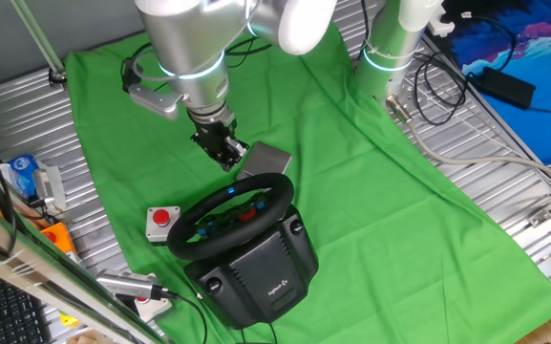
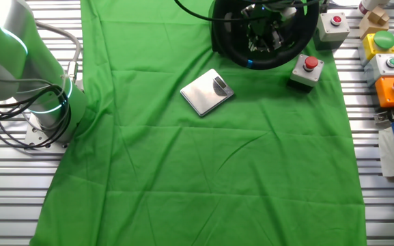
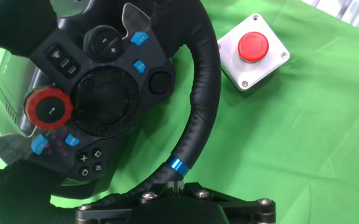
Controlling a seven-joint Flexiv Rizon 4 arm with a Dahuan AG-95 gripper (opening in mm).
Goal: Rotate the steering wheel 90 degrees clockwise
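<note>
Black claw [image 1: 229, 151] poised at the far edge of the steering wheel [image 1: 234, 214].
The wheel sits on its bulky base [image 1: 261, 268] on the green cloth [image 1: 380, 201], just below and in front of the claw. A flat grey plate [image 1: 265, 159] lies right beside the claw, and a grey box with a red button [image 1: 162, 223] rests off to its side, past the rim. Whether the claw's fingers are spread or pressed together, I cannot tell.
</note>
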